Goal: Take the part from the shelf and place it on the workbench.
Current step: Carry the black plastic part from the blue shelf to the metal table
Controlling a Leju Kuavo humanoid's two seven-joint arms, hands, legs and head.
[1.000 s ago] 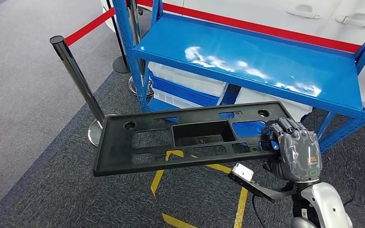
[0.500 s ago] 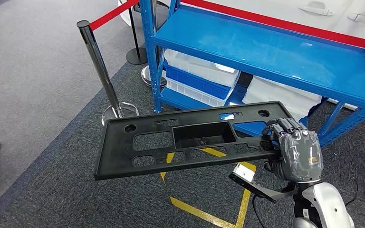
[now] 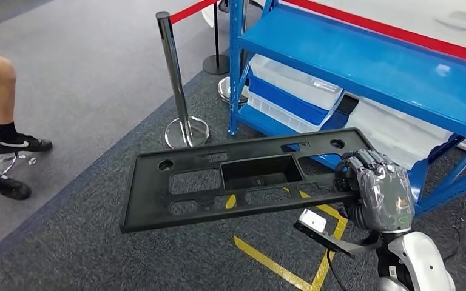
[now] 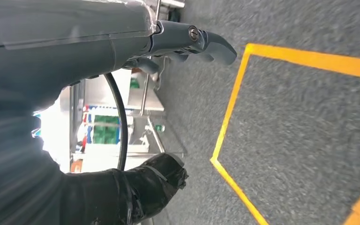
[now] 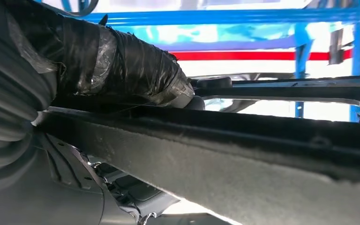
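**Right hand carries the black part flat, clear of the shelf**

The part (image 3: 243, 179), a long black plastic panel with a rectangular recess at its middle and several cut-outs, lies nearly level in the air above the grey carpet floor (image 3: 97, 242). Its long axis runs across the head view, from the right hand out toward the robot's left, the far end tilted slightly lower and free of any support. Its broad face is turned upward.

The right hand (image 3: 376, 191) grips the part at its right short end: the dark fingers (image 3: 361, 165) curl over the top edge, pressed together, while the palm sits beneath and behind the rim. In the right wrist view the taped thumb (image 5: 136, 70) lies against the panel's underside and the part's edge (image 5: 225, 154) runs away from the camera. The right forearm rises from below, wrist bent so that the back of the hand faces up.

The left hand (image 4: 187, 42) hangs over the carpet and a yellow floor line (image 4: 229, 112); its fingers are lightly curled and hold nothing.

Beyond the part stands the blue shelf (image 3: 364, 60), with white and blue bins (image 3: 291, 91) on its lower level. A chrome barrier post (image 3: 176, 85) stands near the shelf's corner. A seated person's leg (image 3: 3, 103) is at the far left.
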